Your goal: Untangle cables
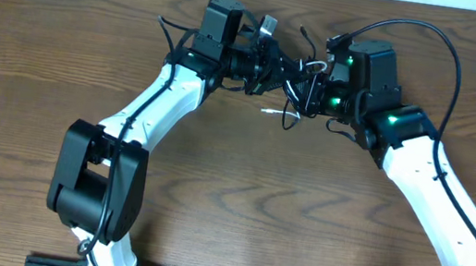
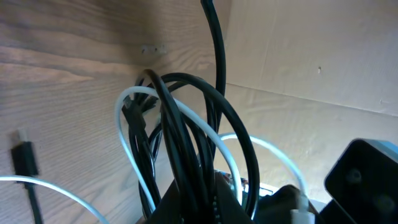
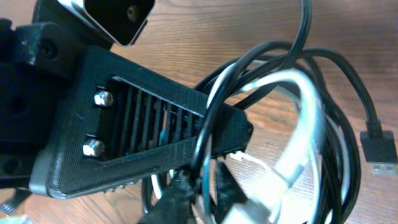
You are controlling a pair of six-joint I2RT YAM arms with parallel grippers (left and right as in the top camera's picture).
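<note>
The white and black cables point(image 1: 294, 104) hang as one tangled bundle between my two grippers at the far middle of the table. My left gripper point(image 1: 277, 67) is shut on several black strands; in the left wrist view the black cable point(image 2: 180, 124) and white cable point(image 2: 127, 143) loop up out of its jaws point(image 2: 189, 202). My right gripper point(image 1: 316, 95) faces it, shut on the bundle; in the right wrist view its jaws point(image 3: 205, 199) pinch strands under the left gripper's ribbed finger point(image 3: 149, 124). The white cable point(image 3: 305, 124) and black cable point(image 3: 348, 74) loop to the right.
A black USB plug point(image 3: 379, 152) hangs at the bundle's right side. Another black plug point(image 2: 25, 158) hangs in the air, and a white plug end point(image 1: 272, 112) rests just below the bundle. The arms' own thick black wires point(image 1: 438, 40) arc above.
</note>
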